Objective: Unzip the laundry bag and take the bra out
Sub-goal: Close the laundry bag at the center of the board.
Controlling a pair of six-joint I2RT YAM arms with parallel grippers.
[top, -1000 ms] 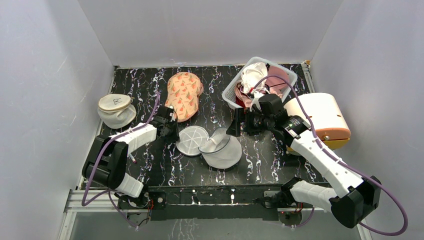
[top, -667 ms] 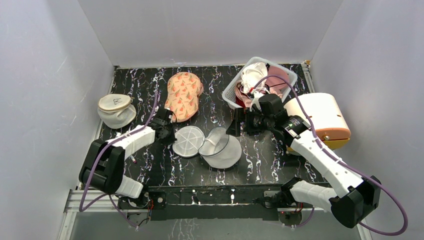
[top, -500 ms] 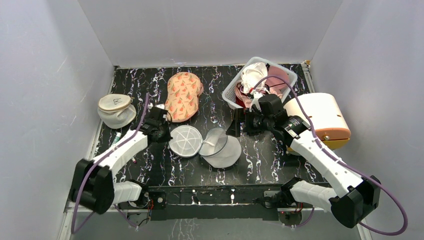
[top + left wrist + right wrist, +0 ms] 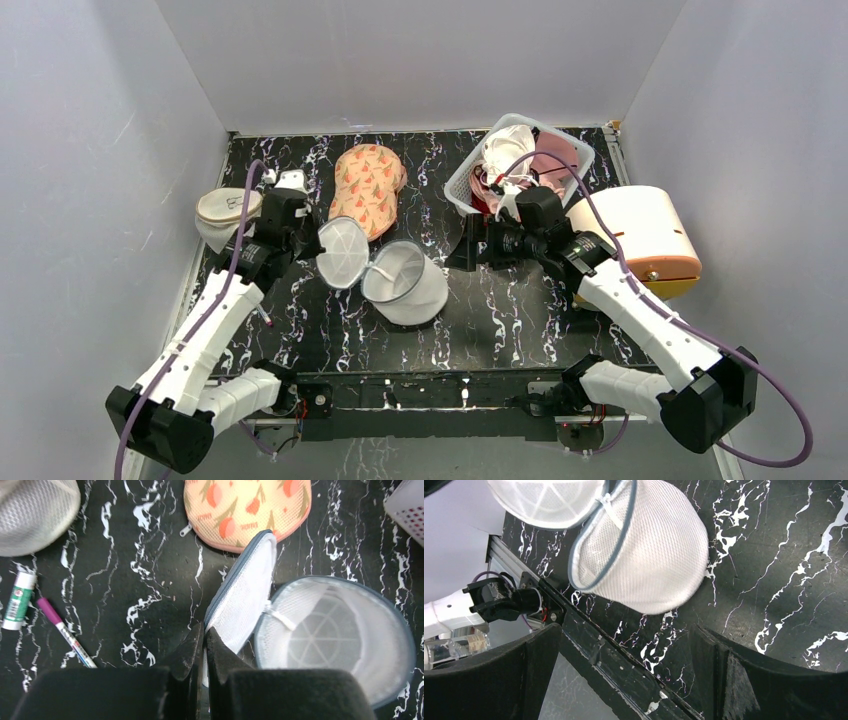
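my left gripper [image 4: 204, 637] pinches the laundry bag [image 4: 345, 630] lid; if i tug hard it may slip out. right gripper [image 4: 624, 640] is wide open.

Bare tabletop [image 4: 520, 310] beside laundry bag [image 4: 410, 290]

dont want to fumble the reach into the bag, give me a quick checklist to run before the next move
1. laundry bag unzipped: ok, its lid flap stands open off the rim.
2. left gripper grip: ok, shut on the flap's edge.
3. right gripper ready: ok, open, to the right of the bag and touching nothing.
4. bra in sight inside the bag: not ok, the left wrist view shows only mesh and ribs.
5. marker clear of the bag: ok, it lies apart from it.
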